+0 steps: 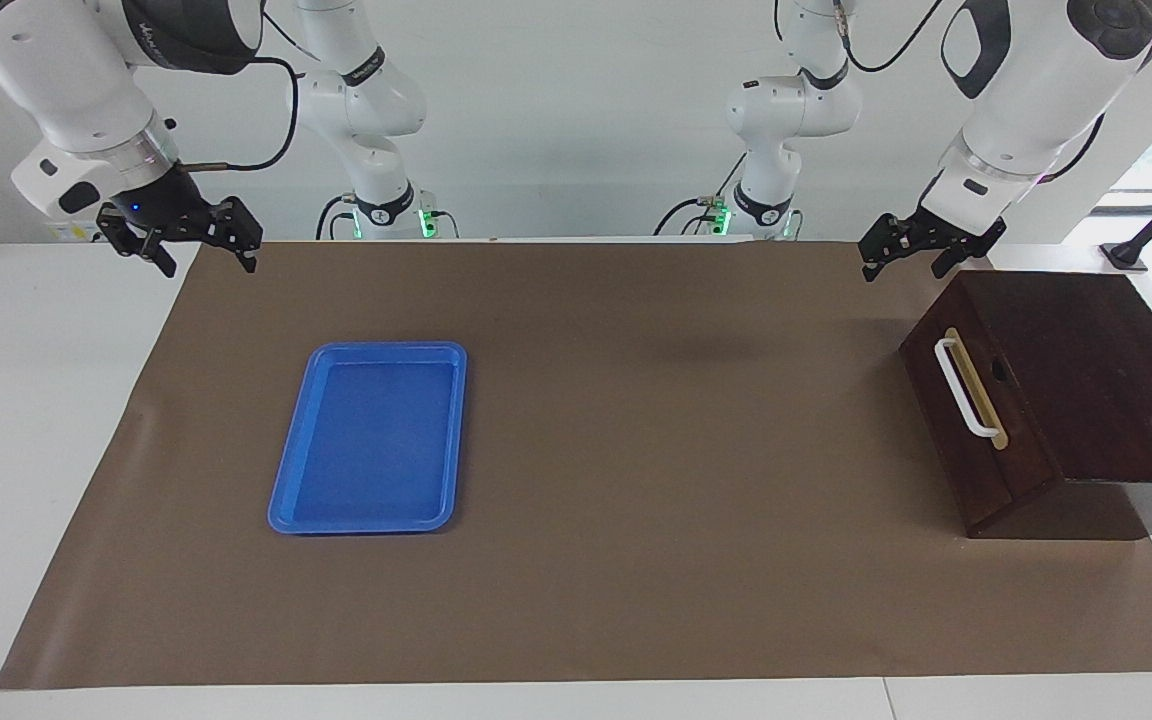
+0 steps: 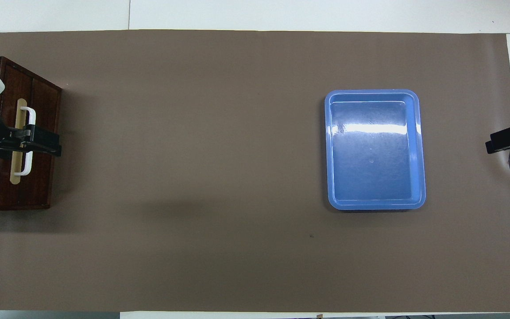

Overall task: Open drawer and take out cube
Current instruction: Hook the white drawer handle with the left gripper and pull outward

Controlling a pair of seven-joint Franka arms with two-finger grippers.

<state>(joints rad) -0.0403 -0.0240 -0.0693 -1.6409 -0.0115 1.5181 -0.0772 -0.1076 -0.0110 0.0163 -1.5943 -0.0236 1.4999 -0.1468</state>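
The drawer [image 1: 966, 440] is shut in its dark wooden box [image 1: 1096, 370] at the left arm's end of the table. Its white bar handle [image 1: 964, 388] on the brass strip faces the middle of the table. The cube is hidden. My left gripper [image 1: 904, 265] is open and empty, up in the air in front of the drawer, touching nothing. In the overhead view the left gripper [image 2: 33, 144] covers part of the handle [image 2: 28, 116] of the drawer [image 2: 38, 141]. My right gripper [image 1: 206, 258] [image 2: 503, 141] is open and empty and waits over the mat's edge at the right arm's end.
An empty blue tray [image 1: 386, 348] [image 2: 372, 92] lies on the brown mat [image 1: 636, 450] toward the right arm's end. White tabletop shows around the mat.
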